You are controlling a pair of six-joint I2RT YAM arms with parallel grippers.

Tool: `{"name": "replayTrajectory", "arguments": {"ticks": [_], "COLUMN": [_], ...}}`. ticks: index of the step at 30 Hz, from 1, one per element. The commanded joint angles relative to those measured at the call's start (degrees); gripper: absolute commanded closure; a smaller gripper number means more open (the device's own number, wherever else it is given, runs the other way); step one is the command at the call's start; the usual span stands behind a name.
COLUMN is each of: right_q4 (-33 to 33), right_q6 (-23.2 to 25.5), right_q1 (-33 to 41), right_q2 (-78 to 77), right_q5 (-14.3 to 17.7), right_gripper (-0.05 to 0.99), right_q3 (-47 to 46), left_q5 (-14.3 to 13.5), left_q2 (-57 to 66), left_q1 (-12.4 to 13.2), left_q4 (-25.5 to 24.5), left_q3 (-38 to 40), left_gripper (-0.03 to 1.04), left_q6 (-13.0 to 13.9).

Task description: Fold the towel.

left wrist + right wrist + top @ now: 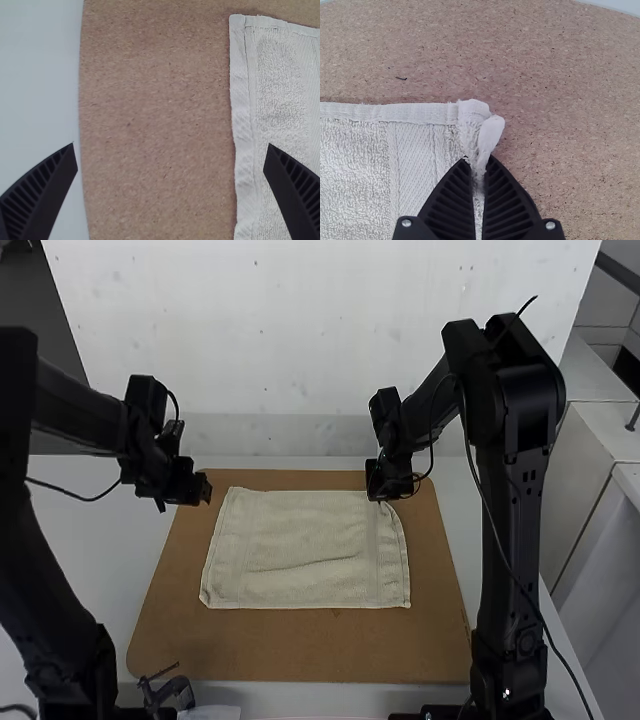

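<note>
The right arm (522, 540) stood nearest the camera, the right gripper (479, 159) pinching one far corner of the towel (300, 530), spread on the board (300, 650), while the left gripper (172, 146), fingers apart, presumably needed the other far corner to complete the grasping before folding.

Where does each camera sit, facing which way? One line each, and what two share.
High view: above and behind, facing forward and down over towel and board; left arm and right arm show.
Left wrist view: left wrist, facing down at board and towel edge; open left claw shows.
Right wrist view: right wrist, facing down at pinched towel corner; right claw shows.
Both wrist views share towel and board.
</note>
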Motion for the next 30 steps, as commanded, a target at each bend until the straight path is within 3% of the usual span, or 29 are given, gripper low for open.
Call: {"name": "replayTrajectory", "arguments": {"ticks": [1,11,22,24,25,28,29,30], "right_q4": [-1.21,-1.03,-0.94,-0.94,-0.94,-0.77,-0.77,-0.77], "right_q6": [0.14,-0.3,-0.66,-0.66,-0.66,-0.83,-0.83,-0.92], "right_q1": [-1.28,-1.36,-1.54,-1.45,-1.36,-1.54,-1.71,-1.98], "right_q2": [2.67,3.37,2.41,1.97,1.7,1.09,1.09,1.09], "right_q5": [5.22,5.57,5.57,5.66,5.84,6.36,6.45,6.54], "right_gripper": [0.92,0.92,0.92,0.92,0.92,0.92,0.92,0.92], "right_q3": [-0.15,0.02,-1.21,-1.47,-1.65,-2.18,-2.26,-2.26], "left_q5": [-0.02,-1.86,-2.21,-2.21,-1.86,-1.16,-0.37,0.25], "left_q2": [6.24,19.96,31.47,32.26,32.61,32.52,32.08,30.94], "left_q1": [-2.99,-7.56,-8.0,-8.7,-8.97,-10.02,-10.28,-10.46], "left_q4": [-1.73,-4.9,-7.09,-7.09,-7.27,-9.73,-9.91,-10.08], "left_q3": [7.48,20.05,28.58,28.75,28.75,28.23,27.61,26.73], "left_gripper": [0.05,0.05,0.09,0.2,0.31,0.88,1.0,0.99], "left_q6": [-1.17,-2.92,-3.54,-3.54,-3.54,-3.63,-3.36,-2.92]}}
